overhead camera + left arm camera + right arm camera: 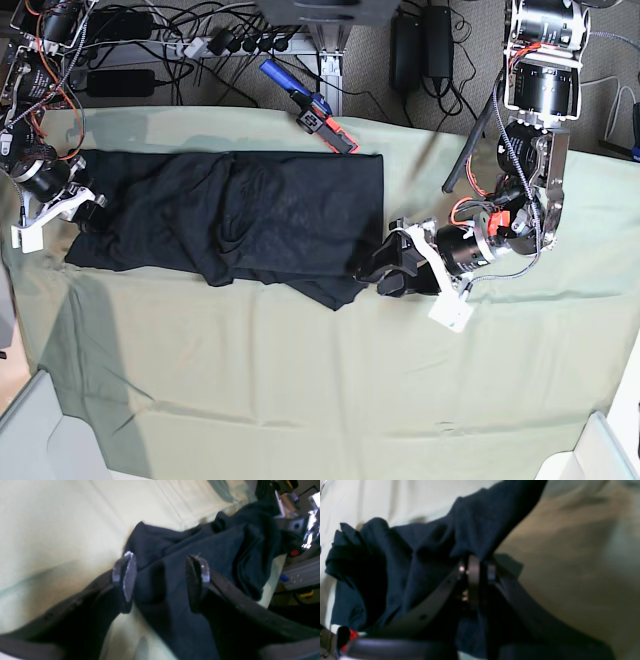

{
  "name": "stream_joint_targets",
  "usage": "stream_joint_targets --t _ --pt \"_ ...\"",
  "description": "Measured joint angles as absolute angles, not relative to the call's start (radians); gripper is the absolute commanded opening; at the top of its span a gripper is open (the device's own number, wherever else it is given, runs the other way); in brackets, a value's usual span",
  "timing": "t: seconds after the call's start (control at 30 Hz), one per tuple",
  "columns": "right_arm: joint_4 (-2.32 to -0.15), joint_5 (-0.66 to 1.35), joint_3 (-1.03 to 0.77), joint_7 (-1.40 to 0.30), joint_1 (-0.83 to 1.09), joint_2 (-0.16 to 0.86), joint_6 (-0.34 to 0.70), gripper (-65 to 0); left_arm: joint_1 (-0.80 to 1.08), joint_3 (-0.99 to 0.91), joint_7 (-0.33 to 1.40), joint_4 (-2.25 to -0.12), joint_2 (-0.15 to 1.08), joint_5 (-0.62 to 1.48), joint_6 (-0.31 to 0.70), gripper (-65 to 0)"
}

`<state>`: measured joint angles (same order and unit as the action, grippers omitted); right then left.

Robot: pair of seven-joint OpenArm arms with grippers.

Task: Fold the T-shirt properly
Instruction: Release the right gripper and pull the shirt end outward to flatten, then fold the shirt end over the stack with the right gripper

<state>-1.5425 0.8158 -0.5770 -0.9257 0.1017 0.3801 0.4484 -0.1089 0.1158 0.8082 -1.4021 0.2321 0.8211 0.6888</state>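
On green cloth (300, 400): T-shirt (240, 215) between both pincers.

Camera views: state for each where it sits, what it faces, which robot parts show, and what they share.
Left wrist: on the left arm, looking along the open left pincer straddling the T-shirt.
Right wrist: on the right arm, facing the right pincer shut on fabric.
Base: overhead, looking down on both arms, the shirt and the green cloth.
Shared: the T-shirt.
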Motion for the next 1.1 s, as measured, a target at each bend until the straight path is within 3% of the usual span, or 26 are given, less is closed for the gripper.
stream_joint_targets --t 0.17,0.4,0.77,1.1 --pt "-1.567 0.92 -0.581 -0.982 0.101 0.395 0.45 -65.0 -0.109 0.116 0.809 -1.402 0.233 0.788 0.689 -30.3" --pt "-1.82 0.943 -0.56 -1.003 0.089 0.276 0.452 -65.0 -0.102 0.115 0.806 -1.402 0.332 0.776 0.689 -30.3" --pt "-1.939 0.755 -0.244 -0.931 0.086 0.119 0.452 -65.0 -0.02 0.046 0.805 -1.402 0.469 0.778 0.689 -30.3" --pt "-1.929 0.597 -0.023 -0.885 0.085 0.011 0.452 -65.0 0.039 -0.043 0.804 -1.402 0.48 0.806 0.689 -30.3"
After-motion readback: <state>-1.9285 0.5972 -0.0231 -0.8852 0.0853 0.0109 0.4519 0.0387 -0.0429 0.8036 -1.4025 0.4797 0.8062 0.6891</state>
